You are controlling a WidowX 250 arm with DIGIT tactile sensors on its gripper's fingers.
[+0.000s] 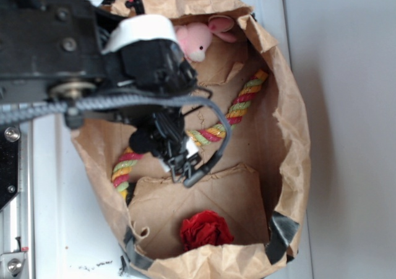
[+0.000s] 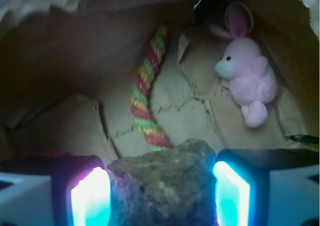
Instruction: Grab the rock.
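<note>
The rock (image 2: 165, 186), a rough brown-grey speckled chunk, fills the gap between my two glowing pads (image 2: 91, 196) in the wrist view. Both pads press against its sides, so my gripper (image 2: 162, 198) is shut on it. The rock seems to sit above the brown paper floor of the bag. In the exterior view my gripper (image 1: 179, 163) hangs inside the paper bag (image 1: 291, 124) over its middle. There the arm and fingers hide the rock.
A pink plush rabbit (image 1: 193, 39) (image 2: 246, 75) lies at the bag's far end. A multicoloured rope (image 1: 229, 115) (image 2: 146, 95) runs across the bag floor. A red ruffled ball (image 1: 205, 229) rests at the near end. The bag walls stand close around the arm.
</note>
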